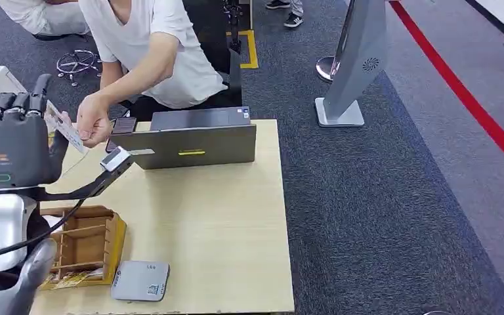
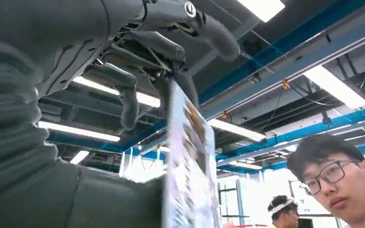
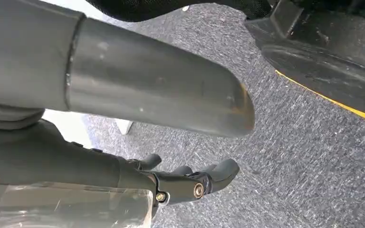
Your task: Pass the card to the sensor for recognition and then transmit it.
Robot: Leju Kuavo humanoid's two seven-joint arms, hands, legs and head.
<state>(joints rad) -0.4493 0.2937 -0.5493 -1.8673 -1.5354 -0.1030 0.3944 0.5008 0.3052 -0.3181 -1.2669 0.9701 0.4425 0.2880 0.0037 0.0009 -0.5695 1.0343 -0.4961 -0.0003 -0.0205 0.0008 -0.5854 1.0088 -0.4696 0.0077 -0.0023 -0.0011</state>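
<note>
We see a light wooden table (image 1: 223, 216) filling the lower left of the head frame, with a grey laptop (image 1: 193, 141) at its far edge, a wooden divided box (image 1: 85, 243) at lower left and a flat grey sensor pad (image 1: 140, 281) just right of it. At upper left the left hand (image 1: 13, 141) is raised and pinches the printed colourful card (image 1: 65, 128) between thumb and fingers (image 2: 171, 45), while a person's hand (image 1: 93, 118) in a white sleeve touches the card's far end. In the right wrist frame we note the right hand (image 3: 190, 183) empty over dark carpet (image 3: 313, 156), fingers loosely apart.
</note>
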